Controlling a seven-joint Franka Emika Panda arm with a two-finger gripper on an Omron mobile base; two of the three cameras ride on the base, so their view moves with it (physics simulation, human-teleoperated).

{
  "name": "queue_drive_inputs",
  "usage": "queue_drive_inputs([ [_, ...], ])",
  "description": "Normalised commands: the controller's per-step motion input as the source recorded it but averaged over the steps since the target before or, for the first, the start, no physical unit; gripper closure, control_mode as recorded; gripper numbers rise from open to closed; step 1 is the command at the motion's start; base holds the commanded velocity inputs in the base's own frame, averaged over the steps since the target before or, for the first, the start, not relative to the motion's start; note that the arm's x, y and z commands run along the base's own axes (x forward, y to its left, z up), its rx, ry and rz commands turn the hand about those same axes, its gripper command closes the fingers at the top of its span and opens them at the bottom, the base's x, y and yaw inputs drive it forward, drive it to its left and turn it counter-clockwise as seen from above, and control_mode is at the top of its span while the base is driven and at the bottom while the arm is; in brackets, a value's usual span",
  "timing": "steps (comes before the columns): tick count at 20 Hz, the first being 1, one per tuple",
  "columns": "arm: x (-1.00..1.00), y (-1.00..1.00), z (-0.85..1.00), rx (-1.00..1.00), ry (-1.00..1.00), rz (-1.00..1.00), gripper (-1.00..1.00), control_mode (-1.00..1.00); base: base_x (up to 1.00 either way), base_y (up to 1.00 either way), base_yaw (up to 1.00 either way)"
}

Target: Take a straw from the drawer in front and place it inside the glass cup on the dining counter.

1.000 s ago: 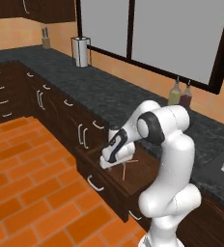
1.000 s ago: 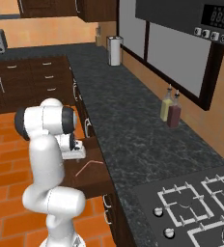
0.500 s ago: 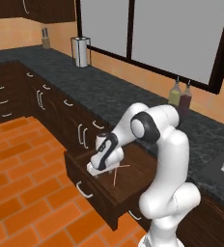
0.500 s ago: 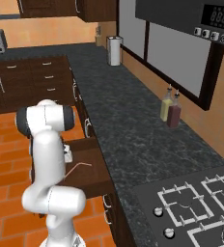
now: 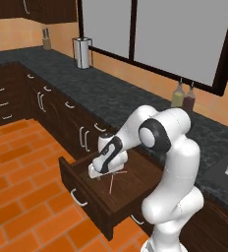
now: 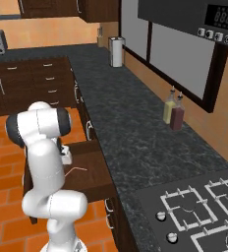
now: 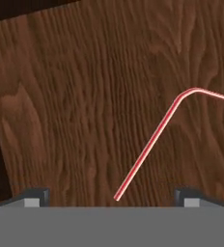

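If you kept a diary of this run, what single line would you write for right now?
dark brown wooden drawer: pulled open | thin pink-red bent straw: flat on drawer floor | two-finger gripper: open, above straw's straight end, holding nothing

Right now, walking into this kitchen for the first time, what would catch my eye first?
Probably the big white robot arm bending down into the pulled-out dark wooden drawer below the black counter. Its hand hangs open just above a thin pink-red straw lying alone on the drawer floor. Further along the counter, two bottles stand by the window.
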Motion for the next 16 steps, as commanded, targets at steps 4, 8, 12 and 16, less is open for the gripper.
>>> queue_drive_inputs([
  [4,0.46,-0.58,0.01,0.0,0.0,-0.16,-1.0,-1.0,0.0,0.0,0.0],
  [8,0.44,-0.31,-0.04,0.0,0.0,-0.15,-1.0,-1.0,0.0,0.0,0.0],
  [12,0.41,-0.19,-0.28,0.0,0.01,-0.14,-1.0,-1.0,0.0,0.0,0.0],
  [16,0.3,-0.01,-0.27,0.0,0.0,-0.1,-1.0,-1.0,0.0,0.0,0.0],
])
